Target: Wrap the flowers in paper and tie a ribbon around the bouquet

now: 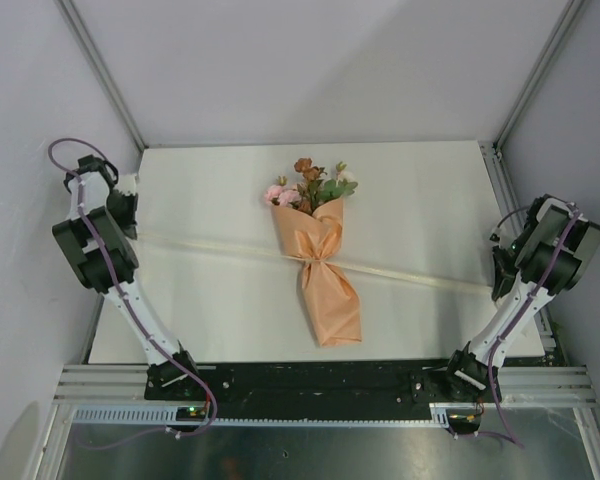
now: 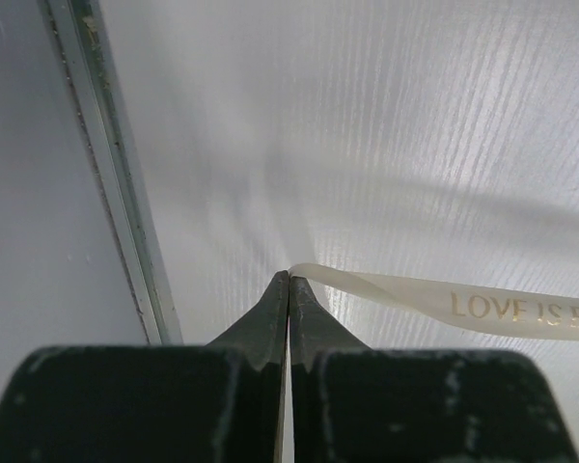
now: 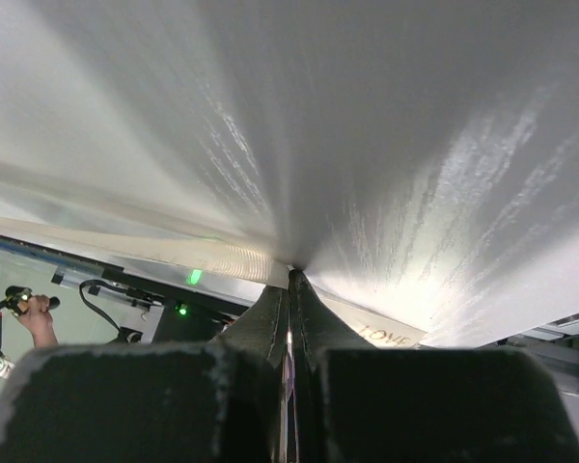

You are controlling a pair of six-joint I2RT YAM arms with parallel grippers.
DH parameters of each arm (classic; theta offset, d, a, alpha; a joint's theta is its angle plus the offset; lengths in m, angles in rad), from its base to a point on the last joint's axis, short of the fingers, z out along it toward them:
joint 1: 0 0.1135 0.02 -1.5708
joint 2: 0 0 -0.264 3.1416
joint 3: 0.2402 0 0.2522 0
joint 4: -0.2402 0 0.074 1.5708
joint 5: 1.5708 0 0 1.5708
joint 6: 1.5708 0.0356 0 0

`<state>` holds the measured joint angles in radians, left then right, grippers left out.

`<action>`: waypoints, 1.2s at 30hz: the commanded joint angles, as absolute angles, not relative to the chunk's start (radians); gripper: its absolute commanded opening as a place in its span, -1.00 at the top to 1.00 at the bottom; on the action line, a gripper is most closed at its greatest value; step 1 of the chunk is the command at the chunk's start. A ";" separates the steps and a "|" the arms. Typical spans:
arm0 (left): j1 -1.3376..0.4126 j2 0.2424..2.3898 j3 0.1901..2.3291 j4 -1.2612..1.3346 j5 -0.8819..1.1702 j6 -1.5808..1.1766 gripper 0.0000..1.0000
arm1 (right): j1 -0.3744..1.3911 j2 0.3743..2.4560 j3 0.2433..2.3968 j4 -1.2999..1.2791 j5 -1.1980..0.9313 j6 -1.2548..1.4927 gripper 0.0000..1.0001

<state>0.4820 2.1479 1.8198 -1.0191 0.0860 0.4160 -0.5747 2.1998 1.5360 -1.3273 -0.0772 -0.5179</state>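
Cream ribbon runs taut around the bouquet on the white bench, ends clamped in the left jaws and right jaws.

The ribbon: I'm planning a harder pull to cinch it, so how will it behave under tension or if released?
Probably floppy: the ribbon is thin and flat, straight only while the left fingers and right fingers pinch it taut; released, it would likely fall limp. It looks smooth, so a harder tug might slip it. The bouquet seems light and could slide.
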 commanded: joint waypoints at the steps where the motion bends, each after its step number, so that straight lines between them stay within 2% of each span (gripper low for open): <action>1: 0.567 2.153 1.910 -0.859 -0.086 0.440 1.00 | -0.633 2.165 1.596 -1.105 0.080 -0.541 1.00; 6: 0.549 2.119 1.890 -0.868 -0.035 0.496 0.99 | -0.603 2.101 1.570 -1.107 -0.047 -0.581 1.00; 11: 0.437 1.956 1.703 -0.860 0.111 0.652 1.00 | -0.454 1.966 1.476 -1.159 -0.232 -0.691 1.00; 14: 0.365 1.911 1.646 -0.860 0.154 0.678 1.00 | -0.349 1.934 1.423 -1.178 -0.225 -0.735 1.00; 15: 0.348 1.893 1.633 -0.862 0.175 0.683 0.95 | -0.320 1.936 1.414 -1.184 -0.201 -0.739 0.91; 16: 0.330 1.874 1.609 -0.864 0.206 0.699 0.81 | -0.303 1.938 1.412 -1.188 -0.185 -0.739 0.59; 18: 0.287 1.811 1.543 -0.870 0.257 0.760 0.13 | -0.289 1.930 1.416 -1.185 -0.150 -0.741 0.10; 20: 0.239 1.719 1.463 -0.871 0.315 0.821 -0.57 | -0.277 1.907 1.434 -1.186 -0.128 -0.766 -0.15; 21: 0.212 1.680 1.427 -0.871 0.350 0.852 -0.78 | -0.270 1.895 1.446 -1.194 -0.131 -0.785 -0.21; 22: 0.190 1.642 1.388 -0.871 0.374 0.875 -0.89 | -0.255 1.877 1.461 -1.200 -0.152 -0.805 -0.25; 25: 0.100 1.573 1.297 -0.871 0.418 0.936 -0.98 | -0.178 1.819 1.475 -1.193 -0.213 -0.851 -0.35; 30: -0.035 1.536 1.199 -0.867 0.494 0.956 -0.99 | 0.014 1.780 1.475 -1.181 -0.338 -0.831 -0.47; 36: -0.214 1.546 1.102 -0.753 0.450 0.939 -0.99 | 0.195 1.865 1.422 -1.181 -0.433 -0.775 -0.39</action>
